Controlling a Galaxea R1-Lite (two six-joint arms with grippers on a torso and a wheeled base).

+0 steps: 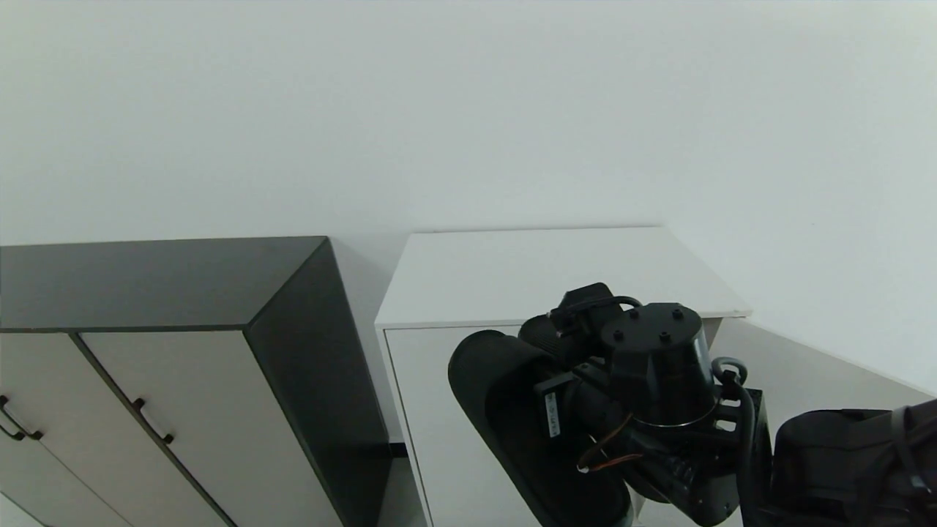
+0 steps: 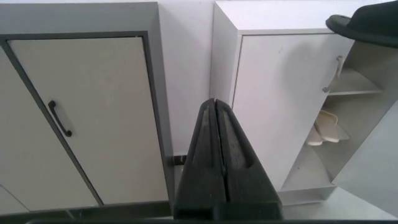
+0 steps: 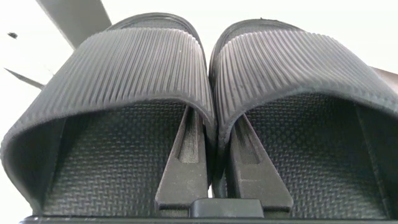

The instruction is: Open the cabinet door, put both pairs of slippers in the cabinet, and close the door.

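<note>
Black slippers (image 3: 143,68): held as a pair, side by side, straps uppermost in the right wrist view; up in the air before the front of the white cabinet, near its top edge, not on any shelf.
Right tool (image 3: 214,124): narrow, one finger under each strap, clamped on the two inner walls where the slippers meet.
Right arm (image 1: 659,380): in front of the white cabinet's right half, with one slipper jutting out to the robot's left of the wrist.
Light slippers (image 2: 326,127): a pale pair lying together on a lower shelf inside the white cabinet, just past the edge of the door.
White cabinet (image 1: 542,271): against the wall, flat top bare; interior open on the robot's right side, with shelves in sight at two heights.
Door (image 2: 280,112): white panel on the robot's left of the opening, bar handle (image 2: 333,73) at the edge next to the shelves; cannot tell whether a second door stands swung out.
Left tool (image 2: 214,106): fingers pressed flat together, nothing between them; well apart from both cabinets, pointed at the gap between them.
Dark cabinet (image 1: 161,282): on the robot's left of the white one, close beside it with a narrow gap; black top and side, beige doors shut, each with a dark bar handle (image 1: 152,421).
Wall (image 1: 468,110): plain and pale, behind both cabinets.
</note>
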